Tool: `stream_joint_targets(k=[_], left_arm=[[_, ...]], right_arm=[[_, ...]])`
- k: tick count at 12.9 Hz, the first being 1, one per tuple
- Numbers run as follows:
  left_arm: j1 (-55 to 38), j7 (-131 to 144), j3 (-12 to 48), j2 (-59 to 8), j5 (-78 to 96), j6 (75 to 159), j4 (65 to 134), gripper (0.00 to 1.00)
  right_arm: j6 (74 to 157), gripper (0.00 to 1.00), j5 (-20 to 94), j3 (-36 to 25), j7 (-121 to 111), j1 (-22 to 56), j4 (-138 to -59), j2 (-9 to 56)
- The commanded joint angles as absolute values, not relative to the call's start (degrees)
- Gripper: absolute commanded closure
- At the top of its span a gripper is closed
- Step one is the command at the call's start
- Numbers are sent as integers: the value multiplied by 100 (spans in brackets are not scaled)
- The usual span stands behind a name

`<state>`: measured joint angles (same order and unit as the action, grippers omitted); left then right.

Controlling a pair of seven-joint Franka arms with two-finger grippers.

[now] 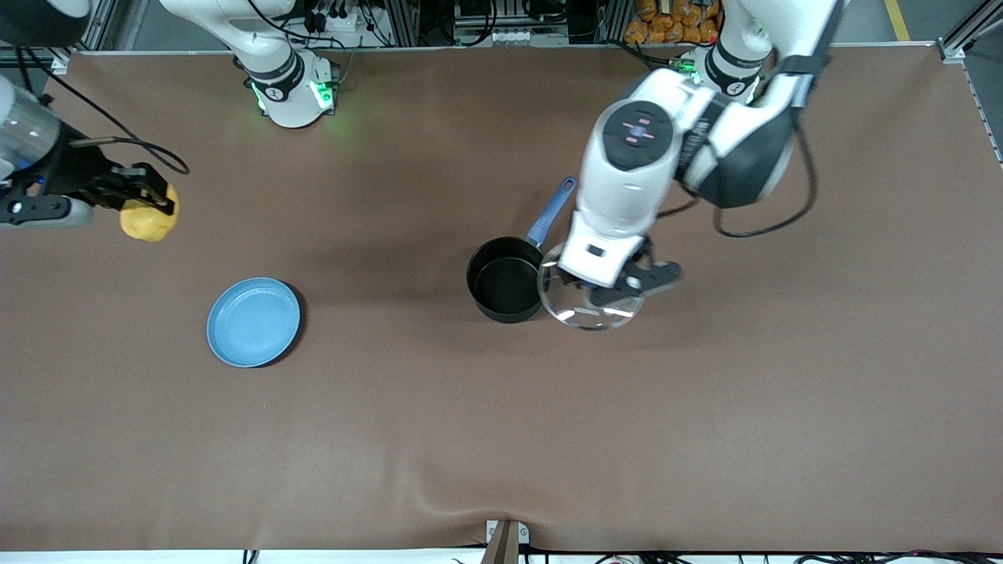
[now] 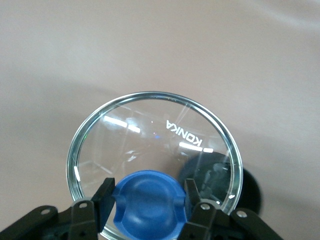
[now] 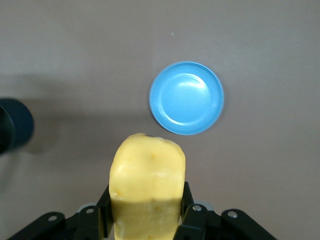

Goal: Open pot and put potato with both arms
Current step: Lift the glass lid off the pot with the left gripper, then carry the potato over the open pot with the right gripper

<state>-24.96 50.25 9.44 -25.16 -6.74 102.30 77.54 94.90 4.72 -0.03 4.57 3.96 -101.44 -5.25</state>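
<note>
My left end effector (image 1: 619, 286) is pinching the lid (image 1: 592, 301) by its blue knob (image 2: 147, 200), just off the open pot (image 1: 505, 280). My right end effector (image 1: 145, 196) is clamped on the potato (image 1: 149, 217), up near the surface's edge. The pot lies near the centre of the front view (handle (image 1: 552, 210) points about 1 o'clock), so the right arm carries it over.

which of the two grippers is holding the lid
The left gripper, shut on the blue knob of the glass lid beside the open pot. The right gripper holds the potato instead.
</note>
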Motion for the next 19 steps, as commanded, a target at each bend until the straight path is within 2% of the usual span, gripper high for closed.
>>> stream_joint_targets(k=[1, 6, 10, 12, 14, 19], left_arm=[[-1918, 4090, 1019, -2259, -703, 9845, 7866, 100], [-872, 2613, 1063, -2118, -624, 9510, 8024, 100], [-265, 2031, 1072, -1995, -615, 9641, 8463, 100], [-10, 1776, 1072, -1873, -615, 10035, 8901, 100], [210, 1522, 1072, -1723, -615, 10675, 9507, 100], [483, 1327, 1072, -1547, -362, 12057, 10765, 100]], right_arm=[[9842, 98, 519, -9, 1911, 1306, -10055, -352], [10957, 98, 440, -17, 4312, 2836, -10037, 350], [11819, 100, 431, -18, 4745, 3479, -9871, 1289], [12163, 100, 326, -26, 4895, 3944, -9433, 2044], [12173, 100, -59, -18, 4887, 4174, -8792, 2730], [12208, 100, -518, -26, 4878, 4631, -8174, 3796]])
